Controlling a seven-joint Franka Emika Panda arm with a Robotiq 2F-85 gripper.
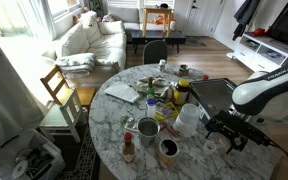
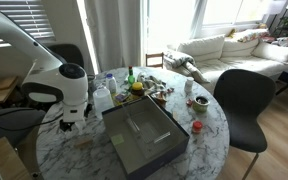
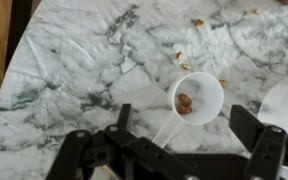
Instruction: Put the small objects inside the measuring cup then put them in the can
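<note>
The measuring cup (image 3: pixel 196 97) is a small whitish cup standing on the marble table, and two brown small objects (image 3: pixel 185 101) lie inside it. Its handle runs down-left between my fingers. My gripper (image 3: pixel 184 122) hangs open just above and behind the cup, its fingers well apart and not touching the handle. More small objects (image 3: pixel 181 62) lie loose on the marble beyond the cup. In an exterior view my gripper (image 1: pixel 229 135) is low over the table's near-right edge, beside the cup (image 1: pixel 212 146). Two open cans (image 1: pixel 148 128) (image 1: pixel 168 150) stand to its left.
A big white translucent jug (image 1: pixel 187 120) stands close to the gripper and shows at the wrist view's right edge (image 3: pixel 287 104). A dark open box (image 2: pixel 144 135) lies on the round table (image 1: pixel 109 120). Bottles and jars crowd the middle (image 1: pixel 154 95). Chairs surround the table (image 2: pixel 242 100).
</note>
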